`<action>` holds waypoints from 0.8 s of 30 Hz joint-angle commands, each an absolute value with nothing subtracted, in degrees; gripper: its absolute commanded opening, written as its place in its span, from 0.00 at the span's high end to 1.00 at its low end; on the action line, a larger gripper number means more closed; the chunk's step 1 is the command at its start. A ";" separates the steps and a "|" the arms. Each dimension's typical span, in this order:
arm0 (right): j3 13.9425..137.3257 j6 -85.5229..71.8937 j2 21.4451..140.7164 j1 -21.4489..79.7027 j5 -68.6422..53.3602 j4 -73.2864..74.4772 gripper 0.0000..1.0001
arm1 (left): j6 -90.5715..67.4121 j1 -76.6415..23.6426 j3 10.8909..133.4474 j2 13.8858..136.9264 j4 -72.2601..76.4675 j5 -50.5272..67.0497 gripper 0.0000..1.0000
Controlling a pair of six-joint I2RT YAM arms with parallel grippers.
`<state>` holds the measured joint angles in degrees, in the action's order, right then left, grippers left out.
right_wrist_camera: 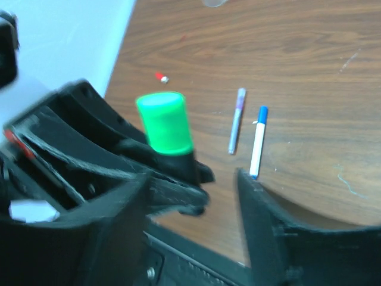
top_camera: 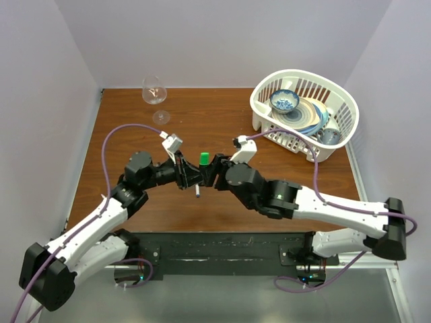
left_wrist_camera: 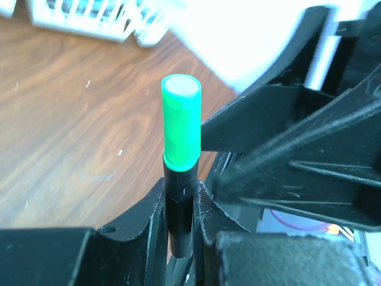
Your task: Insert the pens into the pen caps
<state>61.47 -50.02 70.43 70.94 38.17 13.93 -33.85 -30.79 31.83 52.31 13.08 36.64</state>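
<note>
Your left gripper (left_wrist_camera: 178, 221) pinched the black marker (left_wrist_camera: 180, 193) low; it looked stiff, light and slick. Your right gripper (right_wrist_camera: 191, 199) stood spread

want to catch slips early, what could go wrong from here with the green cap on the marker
1. The right gripper is open but close around the green cap. Backing off crooked could tilt it on the marker clamped by the left gripper.
2. The purple pen and white pen lie close side by side, so grabbing one may roll the other.
3. The red cap is tiny and near the table's edge, so it could easily be flicked away.
</note>
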 commanded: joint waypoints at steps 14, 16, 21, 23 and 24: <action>67.48 -20.31 52.91 71.46 4.16 16.43 0.23 | -24.97 -30.59 34.71 40.87 10.74 55.71 1.00; 69.95 -17.32 54.66 71.54 1.59 19.41 0.23 | -22.60 -30.59 35.24 40.43 8.71 57.65 1.00; 76.90 -13.81 59.58 71.54 0.18 24.34 0.23 | -21.53 -30.59 34.63 39.03 8.88 61.78 1.00; 80.05 -12.84 61.25 71.37 0.18 26.44 0.24 | -21.36 -30.59 33.84 38.59 9.75 62.31 1.00; 81.11 -11.87 62.04 71.37 0.26 28.80 0.24 | -21.27 -30.50 33.75 38.67 9.84 62.92 1.00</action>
<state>75.83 -17.34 59.13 71.24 2.92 21.50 -23.66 -30.76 32.60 39.64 8.58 58.41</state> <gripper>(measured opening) 0.767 0.205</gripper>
